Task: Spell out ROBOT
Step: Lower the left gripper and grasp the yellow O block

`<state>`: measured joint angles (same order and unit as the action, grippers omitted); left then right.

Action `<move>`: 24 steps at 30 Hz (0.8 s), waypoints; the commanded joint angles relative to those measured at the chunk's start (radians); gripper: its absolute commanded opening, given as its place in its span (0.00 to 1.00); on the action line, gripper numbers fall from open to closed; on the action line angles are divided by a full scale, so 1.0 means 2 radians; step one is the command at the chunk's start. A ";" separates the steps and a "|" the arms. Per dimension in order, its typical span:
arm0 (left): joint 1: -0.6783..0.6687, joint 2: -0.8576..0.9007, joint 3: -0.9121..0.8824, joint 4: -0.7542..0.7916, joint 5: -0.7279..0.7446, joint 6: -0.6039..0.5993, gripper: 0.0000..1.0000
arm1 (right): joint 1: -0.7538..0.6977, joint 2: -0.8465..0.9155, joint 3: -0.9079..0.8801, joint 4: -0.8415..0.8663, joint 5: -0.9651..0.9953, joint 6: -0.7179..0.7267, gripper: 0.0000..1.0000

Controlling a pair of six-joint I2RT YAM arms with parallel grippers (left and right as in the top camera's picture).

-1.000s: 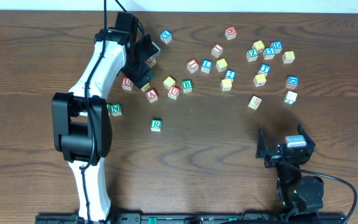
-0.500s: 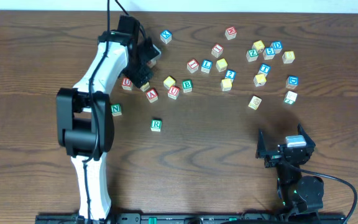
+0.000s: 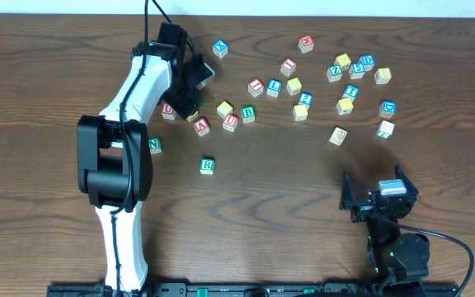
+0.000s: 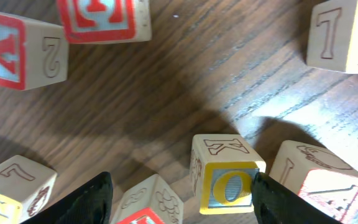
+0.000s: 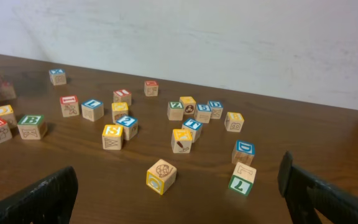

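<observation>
In the left wrist view a yellow-faced O cube (image 4: 229,183) lies between the fingers of my left gripper (image 4: 182,199). The right finger (image 4: 284,199) touches the cube's edge. A red-faced cube (image 4: 148,202) lies beside the O cube, just clear of the left finger (image 4: 86,202). Overhead, the left gripper (image 3: 190,91) hangs over the left cluster of cubes. The green R cube (image 3: 207,166) stands alone and the green B cube (image 3: 248,114) sits in the cluster. Another yellow-faced cube (image 5: 161,176) lies in front of my open right gripper (image 5: 179,199), which holds nothing.
A green N cube (image 3: 154,145) sits by the left arm. Red-lettered cubes (image 4: 98,18) crowd round the left gripper. Several more cubes are scattered across the back right, among them a green-faced one (image 5: 242,180). The right gripper (image 3: 379,198) rests near the front right.
The left gripper's jaws have narrowed around the cubes beneath it, and the left arm has shifted slightly. The right arm has not moved.
</observation>
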<state>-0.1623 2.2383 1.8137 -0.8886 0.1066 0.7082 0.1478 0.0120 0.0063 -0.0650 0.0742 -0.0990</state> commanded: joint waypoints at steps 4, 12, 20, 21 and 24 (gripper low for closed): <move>-0.016 0.011 0.010 -0.006 -0.003 0.003 0.70 | -0.002 -0.003 0.000 -0.002 -0.001 -0.005 0.99; -0.017 0.000 0.012 -0.006 -0.003 0.003 0.70 | -0.002 -0.003 0.000 -0.002 -0.001 -0.005 0.99; -0.017 0.000 0.012 -0.010 -0.003 0.003 0.66 | -0.002 -0.003 0.000 -0.002 -0.001 -0.005 0.99; -0.017 0.000 0.012 -0.010 -0.003 0.003 0.65 | -0.002 -0.003 0.000 -0.002 -0.001 -0.005 0.99; -0.017 0.000 0.012 -0.009 -0.003 0.003 0.63 | -0.002 -0.003 0.000 -0.002 -0.001 -0.005 0.99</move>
<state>-0.2001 2.2387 1.8141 -0.9012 0.1051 0.7082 0.1478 0.0120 0.0063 -0.0650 0.0746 -0.0994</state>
